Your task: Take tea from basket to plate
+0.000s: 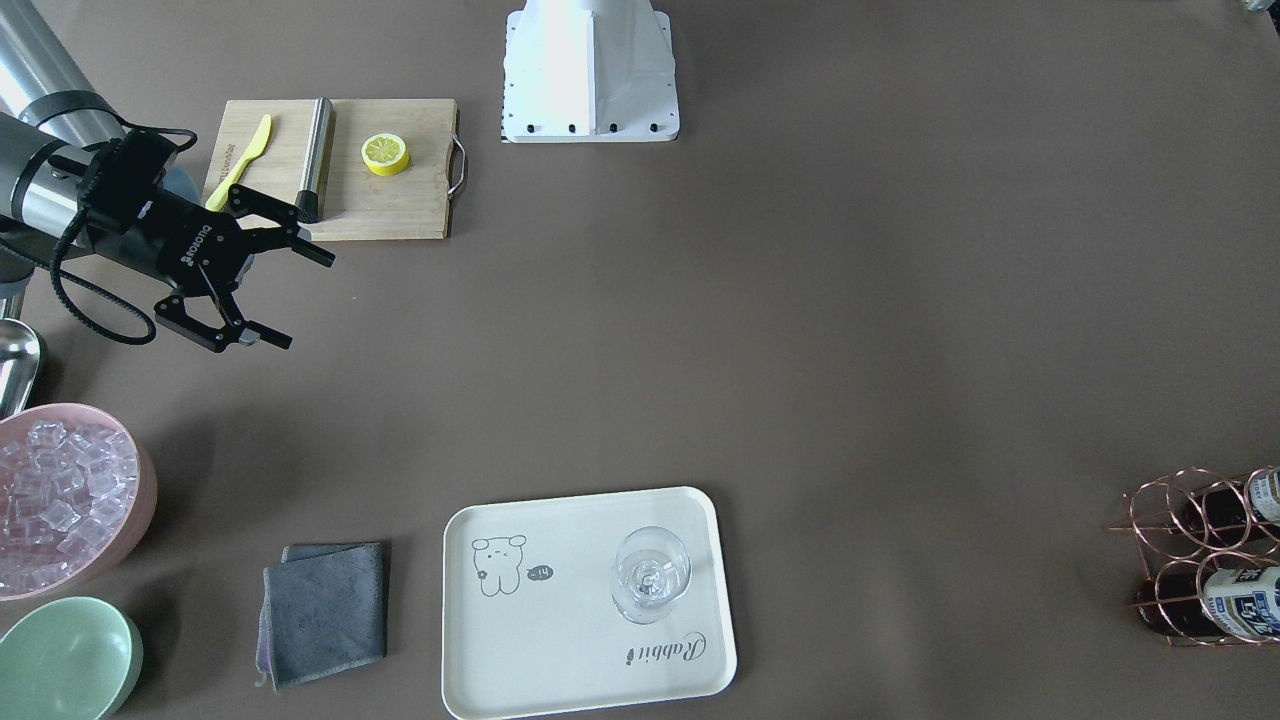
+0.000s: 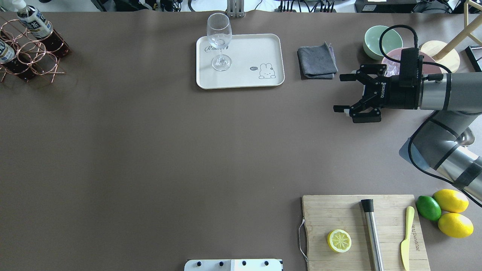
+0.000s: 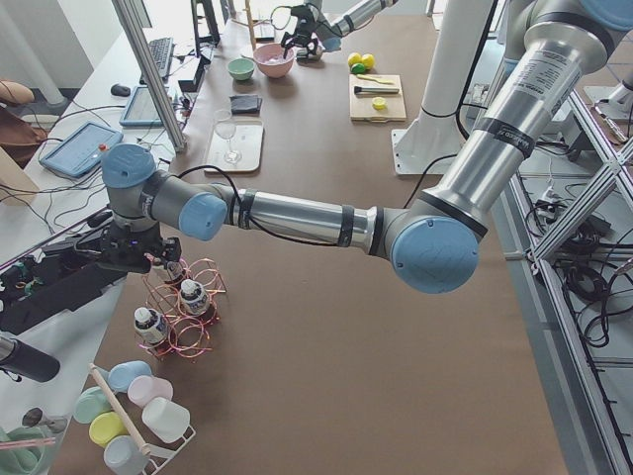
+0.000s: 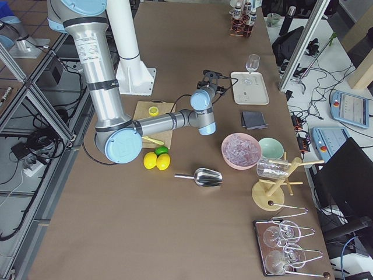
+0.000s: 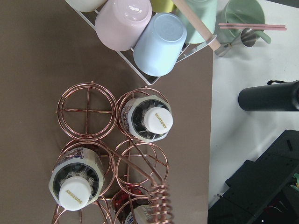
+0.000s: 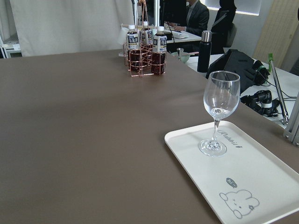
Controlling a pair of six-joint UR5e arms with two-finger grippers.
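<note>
**While the tea (image 5: pixel 158 120) sits in the basket (image 2: pixel 28 49), nothing is delivered**

Far left: left gripper (image 3: pixel 153 262) hangs over the basket. Its jaws are hidden, so I cannot tell their state. All three bottles stand in their rings. Centre: plate (image 2: pixel 244 56) carries only a wine glass (image 2: pixel 219 37). Right: right gripper (image 2: pixel 338 93) well apart, jaws spread, empty. Grasp, lift and carry all remain.

A brown table (image 2: pixel 150 150) runs down the middle of the room, with aluminium frame posts (image 3: pixel 148 59) along its side and a white desk (image 5: pixel 233 154) just beside it. A white curtain (image 6: pixel 65 23) hangs beyond the far end. The tiled floor (image 4: pixel 23 245) carries loose cables (image 4: pixel 35 151), and the light is even, with soft shadows.
</note>
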